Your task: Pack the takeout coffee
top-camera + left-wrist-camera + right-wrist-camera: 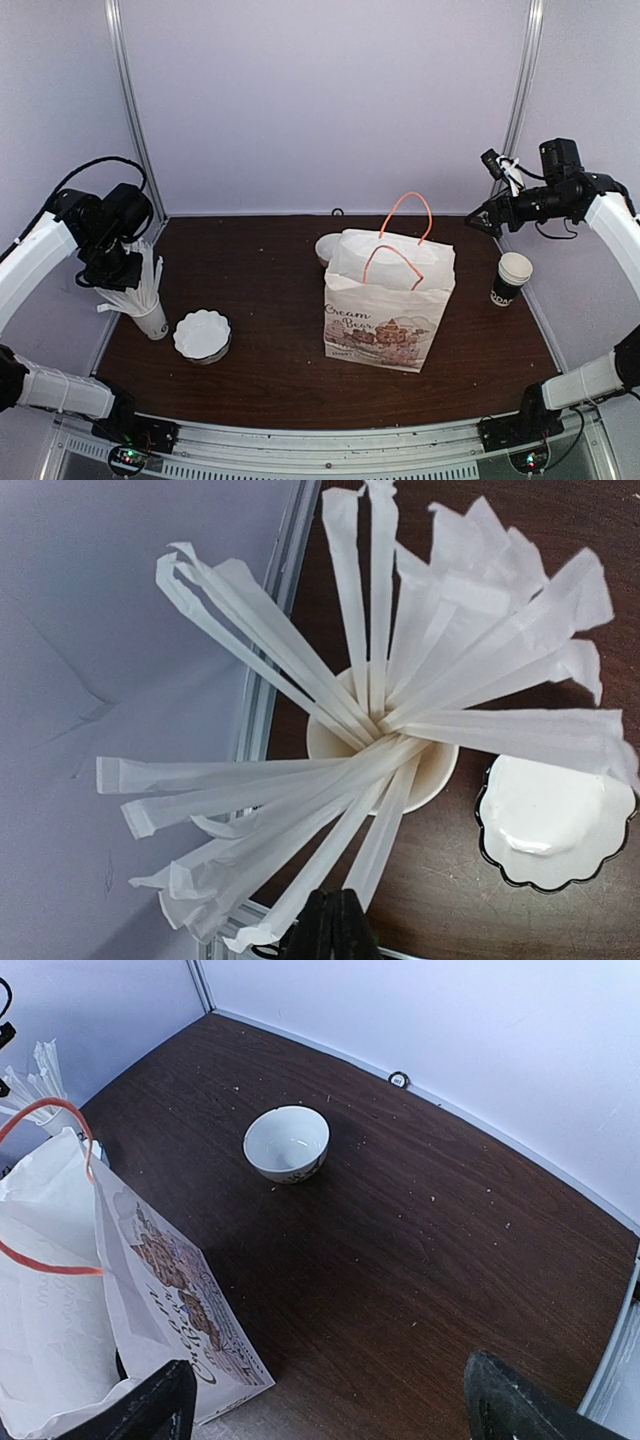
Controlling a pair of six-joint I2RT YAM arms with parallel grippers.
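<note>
**Left gripper clenched over the straws, right gripper spread wide, lidded coffee not to be seen**

The table (280,280) is dark brown wood, matte, with fine grain and small pale crumbs. Near its left edge stands a white paper cup (152,322) full of straws (135,285). Their thin, crinkled white paper sleeves fan out like spokes. The left gripper (112,268) hangs right over them. In the left wrist view its black fingers (335,920) are pressed together at the lower edge of the picture, among the sleeve ends. Whether a sleeve is pinched between them, I cannot tell. Just beside this cup, toward the middle, lies a round white dish (202,335) with a scalloped, dark-edged rim and a glossy inside.

In the middle of the table a white paper bag (390,310) stands upright. It is smooth but a little creased, with a brown printed drawing, script lettering and thin orange cord handles. Its inside shows only in part. Behind it, toward the far edge, sits a round glossy white bowl (328,247), half covered by the bag from above and whole in the right wrist view.

Near the right edge stands a small black paper cup (512,280) with a white top; its white lettering is too small to read. The right gripper (480,220) hangs above that side, apart from the cup, with its fingers released wide and nothing between them. Its wrist view cuts them off at the lower edge.

The takeout coffee, with its black lid, shows in no view.
</note>
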